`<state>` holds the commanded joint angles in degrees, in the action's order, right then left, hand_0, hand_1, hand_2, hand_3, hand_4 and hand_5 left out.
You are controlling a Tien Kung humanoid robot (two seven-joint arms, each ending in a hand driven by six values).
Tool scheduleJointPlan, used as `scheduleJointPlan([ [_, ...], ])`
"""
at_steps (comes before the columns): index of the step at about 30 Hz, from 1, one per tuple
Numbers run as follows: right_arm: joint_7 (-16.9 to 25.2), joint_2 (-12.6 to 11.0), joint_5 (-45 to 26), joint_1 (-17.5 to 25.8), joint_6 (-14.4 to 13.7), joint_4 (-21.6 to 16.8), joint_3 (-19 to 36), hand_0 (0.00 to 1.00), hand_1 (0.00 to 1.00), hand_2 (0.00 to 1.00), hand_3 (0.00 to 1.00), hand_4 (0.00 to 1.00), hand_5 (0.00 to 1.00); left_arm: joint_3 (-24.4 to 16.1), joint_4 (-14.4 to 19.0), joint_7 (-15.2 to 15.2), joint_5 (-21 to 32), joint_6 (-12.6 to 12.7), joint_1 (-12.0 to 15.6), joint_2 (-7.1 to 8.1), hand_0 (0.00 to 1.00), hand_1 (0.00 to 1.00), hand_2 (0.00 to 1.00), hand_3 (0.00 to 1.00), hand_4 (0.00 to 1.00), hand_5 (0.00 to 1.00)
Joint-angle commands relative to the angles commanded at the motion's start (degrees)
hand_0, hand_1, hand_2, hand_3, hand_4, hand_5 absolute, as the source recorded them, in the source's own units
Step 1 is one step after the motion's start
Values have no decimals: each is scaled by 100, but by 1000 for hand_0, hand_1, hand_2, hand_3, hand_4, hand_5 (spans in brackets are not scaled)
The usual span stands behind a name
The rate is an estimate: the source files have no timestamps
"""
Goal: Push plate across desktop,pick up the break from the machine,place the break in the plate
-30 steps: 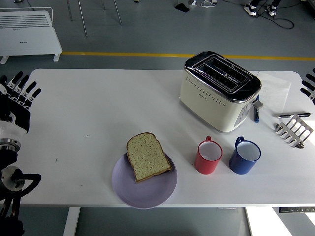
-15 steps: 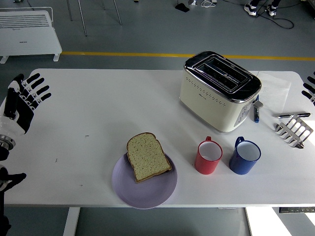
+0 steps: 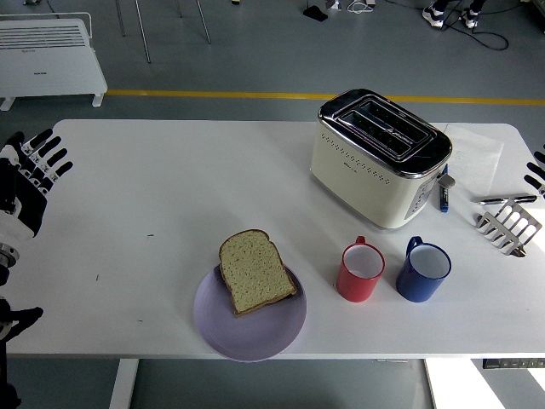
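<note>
Hardly moved at the left edge of the table since half a second ago: left hand point(image 3: 30, 175), fingers spread and holding nothing. Barely showing at the right edge: right hand point(image 3: 536, 173), only fingertips in view, too little to tell whether open or curled. Already lying on the purple plate point(image 3: 255, 328) near the table's front edge: slice of bread point(image 3: 255, 271), rounded top pointing away and up-left, long axis running from far-left to near-right, overhanging the plate's far rim. Standing well beyond and to the right: cream toaster point(image 3: 379, 158), slots showing no bread. Lying to the right of and nearer than the left hand, well apart from it: plate and bread. Judging by this layout, placing looks done, with nothing left to grasp.
</note>
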<state>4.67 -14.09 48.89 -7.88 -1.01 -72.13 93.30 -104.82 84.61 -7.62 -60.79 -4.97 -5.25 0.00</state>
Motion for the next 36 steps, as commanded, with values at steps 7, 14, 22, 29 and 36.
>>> scheduleJointPlan([
  [7,141,33,-144,58,-45,-26,38,817,769,768,763,569,673,80,-125,147,169,82,56,0,791,841,858,794,607,998],
  [14,148,47,-356,150,-23,-31,41,814,766,765,762,570,672,136,-279,291,361,162,116,0,789,836,856,794,607,998],
  [22,177,151,-1955,146,366,-27,29,812,762,768,770,568,674,180,-505,382,1132,9,251,0,791,837,852,793,607,998],
  [29,189,134,-2212,110,378,-40,9,810,760,768,770,568,672,161,-604,425,1420,-15,239,0,790,835,852,793,607,998],
  [36,176,138,-2274,110,312,21,74,806,756,766,766,568,668,97,-629,357,1643,-141,160,0,791,830,850,790,604,998],
])
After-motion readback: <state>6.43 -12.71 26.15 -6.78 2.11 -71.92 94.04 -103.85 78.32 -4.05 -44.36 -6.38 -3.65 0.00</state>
